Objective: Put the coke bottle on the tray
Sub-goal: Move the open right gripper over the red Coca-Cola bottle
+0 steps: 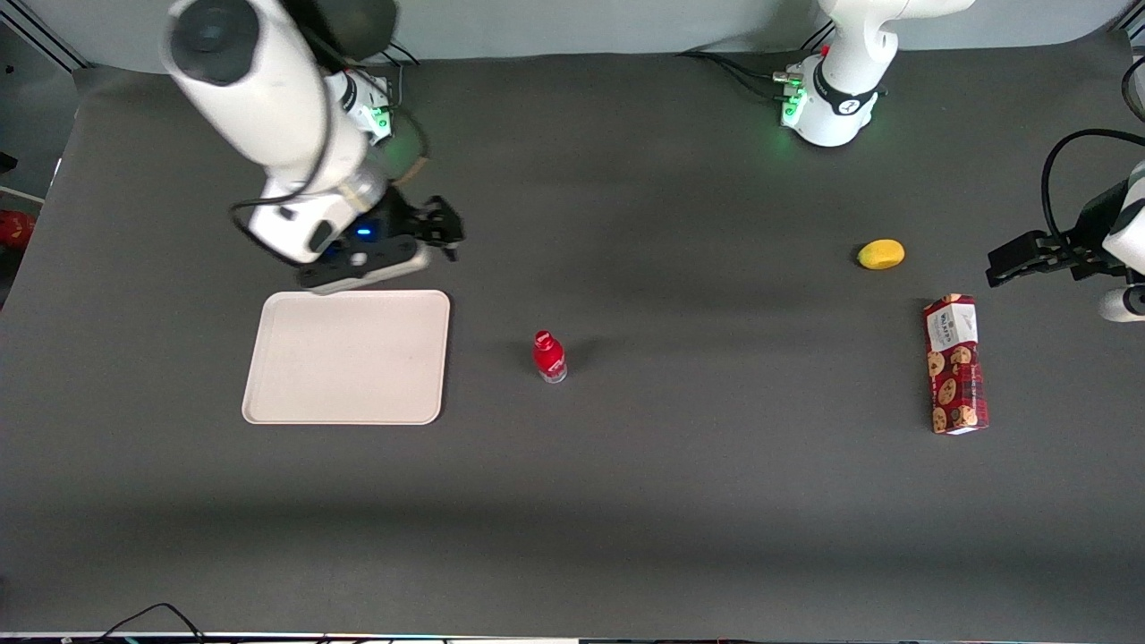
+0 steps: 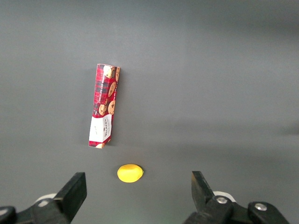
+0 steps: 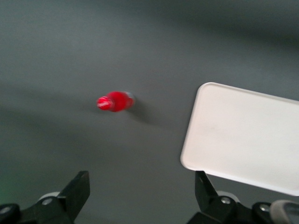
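**Bottle upright and untouched: tipping is the main hazard**

While the coke bottle (image 1: 549, 356) stands upright on the bare bench (image 1: 680, 483), beside the tray (image 1: 347, 356) and apart from it, nothing has yet been grasped.

Front view: the end effector (image 1: 440, 231) is held above the bench, farther from the camera than the tray and well clear of the bottle. A cookie box (image 1: 955, 364) and a yellow fruit (image 1: 881, 254) lie toward the parked arm's end, out of the way.

Right wrist view: the fingers (image 3: 78, 190) are seen spread wide with nothing between them; the bottle (image 3: 115, 101) and a corner of the tray (image 3: 243, 135) are both in sight.

Left wrist view: only the box (image 2: 103, 106) and fruit (image 2: 130, 173) are shown.

Risk, as judged: a slim, small, top-heavy bottle is easily knocked over by one finger arriving off-centre. A grip on the cap alone could slip. A tilted release on the tray could leave it toppled or rolling against the low rim.
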